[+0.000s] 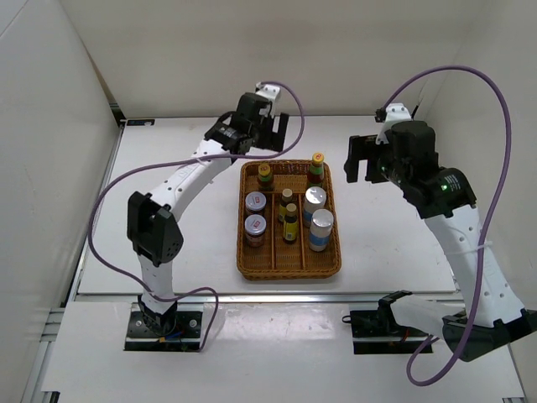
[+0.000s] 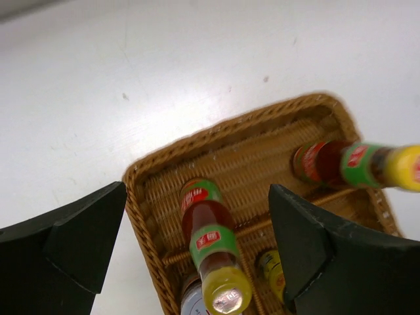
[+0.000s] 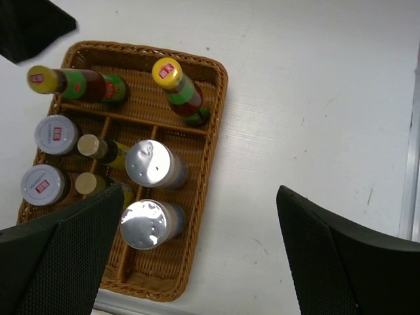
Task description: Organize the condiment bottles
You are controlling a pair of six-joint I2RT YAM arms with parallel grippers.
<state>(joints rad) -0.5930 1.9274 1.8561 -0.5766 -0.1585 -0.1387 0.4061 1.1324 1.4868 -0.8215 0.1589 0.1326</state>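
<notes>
All the condiment bottles stand upright in the brown wicker tray (image 1: 331,260). Two tall yellow-capped bottles (image 1: 265,175) (image 1: 316,167) stand in the far compartments. Two white-lidded jars (image 1: 255,202) (image 1: 254,227) fill the left column, two tiny dark bottles (image 1: 287,200) (image 1: 290,220) the middle, two silver-topped cylinders (image 1: 315,201) (image 1: 321,228) the right. My left gripper (image 1: 267,133) is open and empty, above the table just beyond the tray's far left corner. My right gripper (image 1: 359,159) is open and empty, to the right of the tray's far end. The right wrist view shows all bottles, such as a cylinder (image 3: 155,164).
White walls enclose the table on the left, back and right. A metal rail (image 3: 412,164) runs along the table's right edge. Purple cables loop off both arms.
</notes>
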